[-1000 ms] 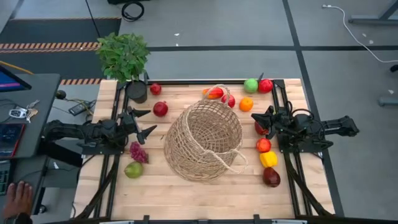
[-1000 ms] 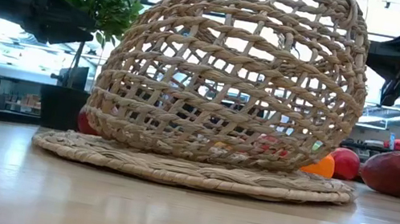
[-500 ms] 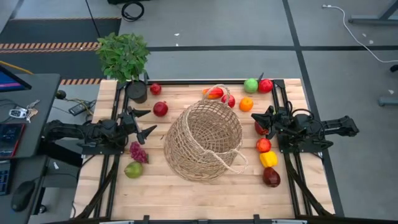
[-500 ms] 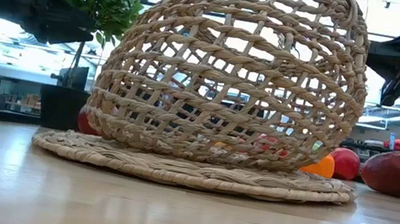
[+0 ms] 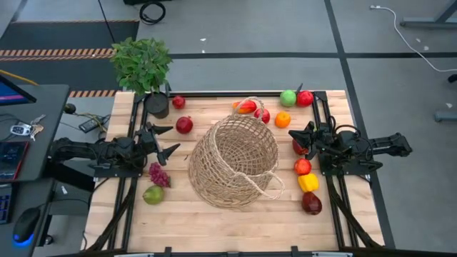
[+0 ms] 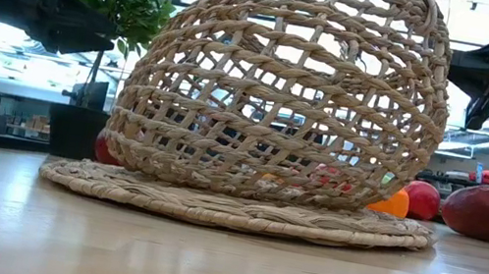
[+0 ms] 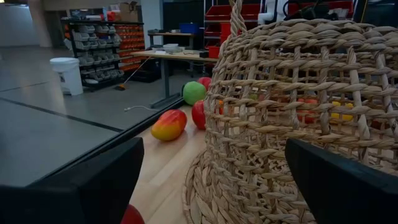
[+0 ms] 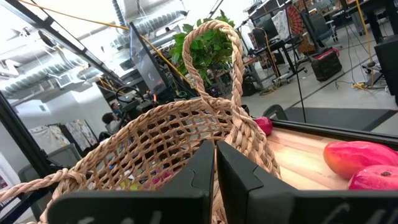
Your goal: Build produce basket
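Wooden tabletop [image 5: 214,221] planks are carrying everything, and the basket [image 5: 234,160] is standing upright at the middle, its mouth facing up and its flat base on the table. Nothing appears to be sitting inside it; the colours showing through the weave in the low view are most likely pieces lying beyond it.

All of the produce [image 5: 303,166] is lying loose around the basket: a mango, a red piece, an orange, a green apple and another red fruit past its far rim; a red apple, a yellow piece and a dark red one on its right; a dark red ball and a small red one to its far left, near the potted plant [image 5: 143,68]; purple grapes and a green pear on its near left.

Left of the basket, the left gripper [image 5: 166,141] is hovering with jaws wide apart, empty. Right of it, the right gripper [image 5: 296,136] is hovering with jaws pressed together, holding nothing.

Judging by this, the job is barely beginning: every piece needs loading.
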